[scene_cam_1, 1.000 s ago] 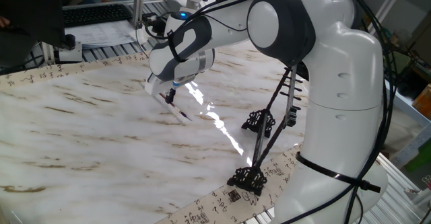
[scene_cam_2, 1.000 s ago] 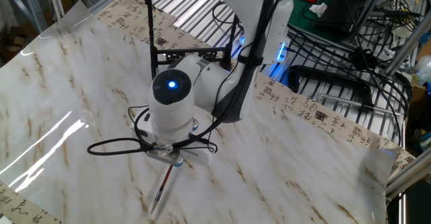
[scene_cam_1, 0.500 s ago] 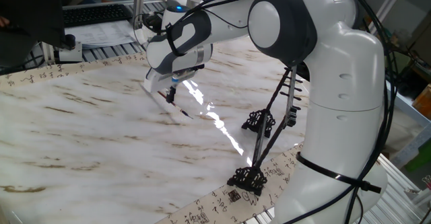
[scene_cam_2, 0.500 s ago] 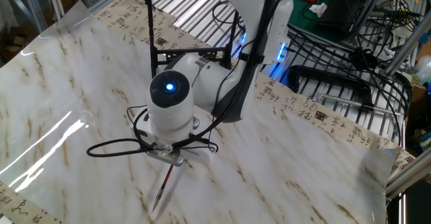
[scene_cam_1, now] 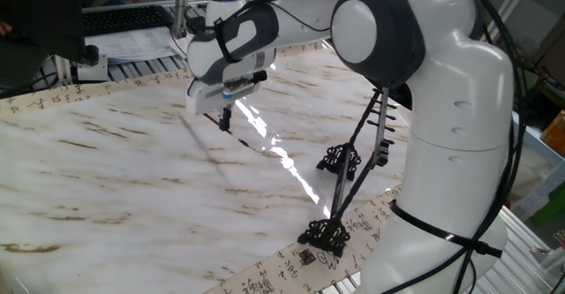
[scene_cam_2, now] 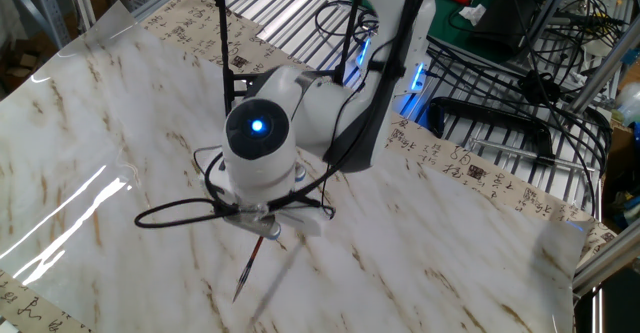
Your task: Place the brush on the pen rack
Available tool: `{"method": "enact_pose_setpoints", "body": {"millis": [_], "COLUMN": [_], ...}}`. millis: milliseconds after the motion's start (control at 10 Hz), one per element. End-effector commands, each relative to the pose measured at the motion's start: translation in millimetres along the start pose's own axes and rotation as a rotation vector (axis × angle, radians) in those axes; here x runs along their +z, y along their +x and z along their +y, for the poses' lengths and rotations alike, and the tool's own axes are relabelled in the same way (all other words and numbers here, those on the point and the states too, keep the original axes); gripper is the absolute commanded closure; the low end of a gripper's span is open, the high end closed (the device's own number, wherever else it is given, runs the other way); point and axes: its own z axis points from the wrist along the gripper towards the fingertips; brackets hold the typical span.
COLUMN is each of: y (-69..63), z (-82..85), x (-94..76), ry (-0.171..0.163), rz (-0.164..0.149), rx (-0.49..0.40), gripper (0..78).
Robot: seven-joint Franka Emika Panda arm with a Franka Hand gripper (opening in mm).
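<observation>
The brush (scene_cam_2: 247,269) is a thin dark reddish-brown stick. It hangs tilted from my gripper (scene_cam_2: 262,231), tip down and just above the marble-patterned table (scene_cam_2: 90,143), with a blurred shadow beneath it. The gripper (scene_cam_1: 222,117) is shut on the brush's upper end; in this view the brush is easy to make out under the fingers. The pen rack (scene_cam_1: 340,162) is a black metal frame with two scrolled feet and thin posts, standing at the table's right, close to my arm's base. It also shows in the other fixed view (scene_cam_2: 232,43), behind my wrist.
Calligraphy-printed paper strips (scene_cam_2: 470,168) line the table's edges. A keyboard (scene_cam_1: 124,18) lies beyond the far edge. Black wire frames and cables (scene_cam_2: 510,123) lie off the table beside my base. A black cable loop (scene_cam_2: 170,211) hangs around my wrist.
The gripper has risen from the table with the brush in it and shifted slightly toward the far edge. The brush now hangs clear of the surface. The rack has not moved.
</observation>
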Motion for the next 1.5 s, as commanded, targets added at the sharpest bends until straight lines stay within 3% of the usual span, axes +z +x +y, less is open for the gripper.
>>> {"method": "enact_pose_setpoints", "body": {"millis": [100, 300, 700, 1000, 1500], "y": [13.8, 19.4, 36.1, 49.3, 67.5], "z": [-2.5, -0.6, 5.3, 16.1, 9.6], "x": [-23.6, -30.5, -43.7, -47.3, -51.1], "ry": [0.024, 0.038, 0.039, 0.040, 0.046], "rz": [0.030, 0.038, 0.091, 0.104, 0.108], "rx": [-0.006, -0.029, -0.036, -0.035, -0.034], "gripper": [76.4, 76.4, 76.4, 76.4, 76.4]}}
